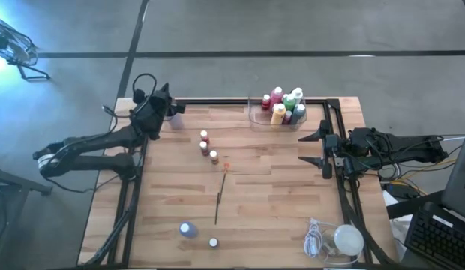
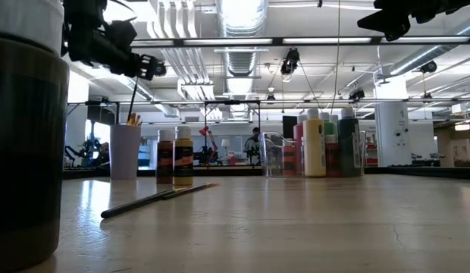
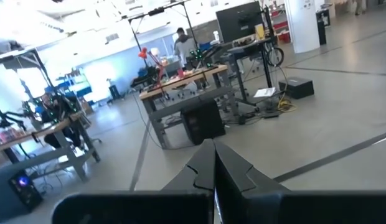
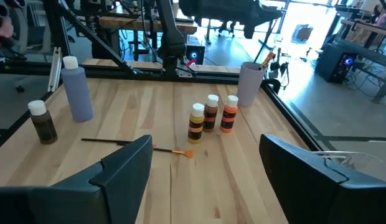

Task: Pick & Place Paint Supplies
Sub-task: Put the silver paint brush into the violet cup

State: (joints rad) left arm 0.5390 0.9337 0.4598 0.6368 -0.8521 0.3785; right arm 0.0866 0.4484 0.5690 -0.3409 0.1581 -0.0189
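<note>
Three small bottles stand in a row at mid-table, upright on their bases. A thin dark paintbrush lies flat near them, its orange tip toward the bottles. A blue-purple bottle and a brown bottle stand near the front edge. Several bottles stand in a clear tray at the back. My left gripper is shut and holds another thin dark paintbrush, raised at the back left corner. My right gripper hovers open at the right edge.
A purple cup with brushes in it stands at the back left, below my left gripper. A white round lump with a coiled cord lies at the front right corner. A dark frame rail borders the table.
</note>
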